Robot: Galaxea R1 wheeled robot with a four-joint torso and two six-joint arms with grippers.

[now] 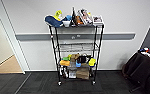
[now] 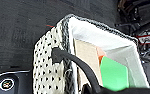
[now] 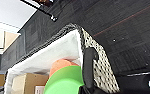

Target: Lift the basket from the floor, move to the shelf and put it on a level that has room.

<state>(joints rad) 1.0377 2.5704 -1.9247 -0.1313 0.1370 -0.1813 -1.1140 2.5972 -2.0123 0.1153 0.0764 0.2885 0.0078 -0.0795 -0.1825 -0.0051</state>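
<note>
A dark handle of the basket is seen running from the woven outside to the left gripper (image 2: 73, 67); the left gripper is clamped on that handle. At the other end of the basket (image 3: 101, 67), a dark handle runs over the rim to the right gripper (image 3: 87, 75), so the right gripper is clamped on the basket too. The basket is held up between the two grippers, above the floor (image 2: 18, 27), and is not touching it. The basket is cream and woven, with a white cloth lining (image 3: 53, 56). Inside the basket a green thing (image 3: 64, 81), an orange thing (image 3: 61, 65) and a tan box (image 3: 26, 82) are seen packed close together.

Under the basket, dark carpet is seen, with a thin red line (image 3: 131, 17) across it.

Far beyond the basket, the shelf (image 1: 76, 50) is seen standing on the dark floor (image 1: 41, 83), against a white wall (image 1: 123, 17). Its top level is packed with toys and books (image 1: 73, 18). The level (image 1: 77, 47) just under the top is a bare wire grid. Lower down on the shelf, more small things (image 1: 77, 61) and a brown box (image 1: 82, 73) are kept. To one side of the shelf a dark table (image 1: 143, 65) is seen, and to the other side a patch of tan wood floor (image 1: 7, 66).
</note>
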